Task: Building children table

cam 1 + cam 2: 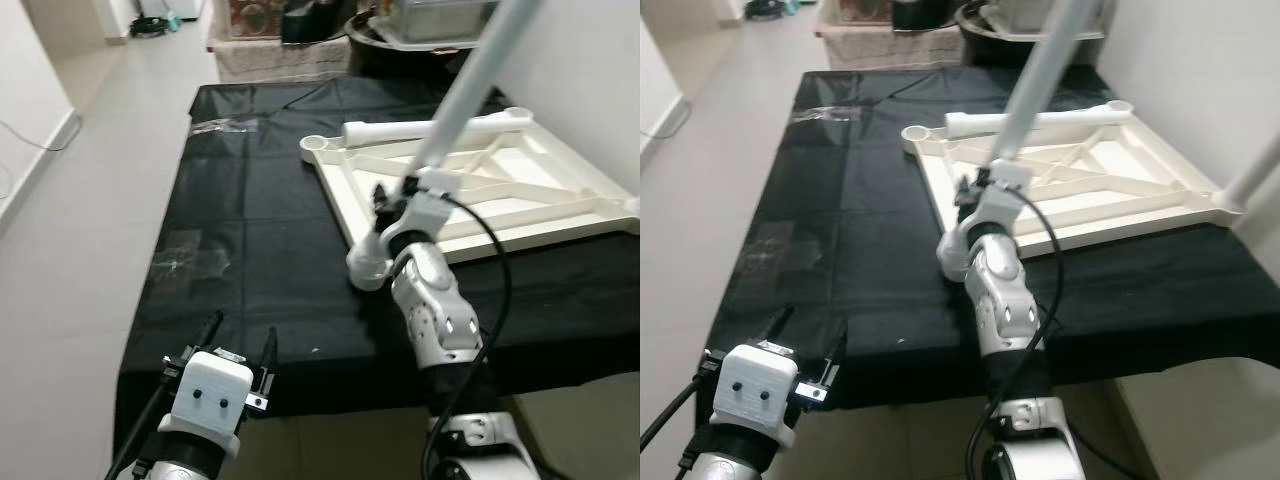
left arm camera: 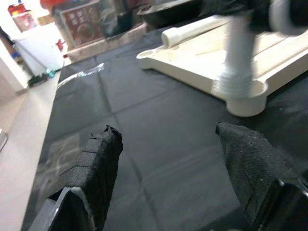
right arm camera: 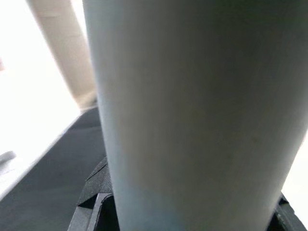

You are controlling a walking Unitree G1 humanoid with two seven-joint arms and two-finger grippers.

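Note:
The white children's table top (image 1: 540, 170) lies upside down on a black-covered table (image 1: 260, 230). A white leg (image 1: 465, 90) stands tilted with its threaded end (image 2: 238, 82) in the near-left corner socket (image 2: 245, 98). My right gripper (image 1: 392, 200) is shut on this leg low down, just above the socket; in the right wrist view the leg (image 3: 192, 110) sits between the black fingers (image 3: 94, 202). A second leg (image 1: 400, 130) lies along the top's far edge. A third leg (image 1: 1255, 170) stands at the near-right corner. My left gripper (image 1: 243, 330) hangs open over the cloth's front edge, holding nothing.
Clear plastic wrap (image 1: 225, 124) lies at the cloth's far left, and another piece (image 1: 185, 255) lies nearer. A basket (image 1: 280, 55) and a metal pan (image 1: 420, 30) stand beyond the table's far end. A white wall runs along the right; open floor (image 1: 90, 200) on the left.

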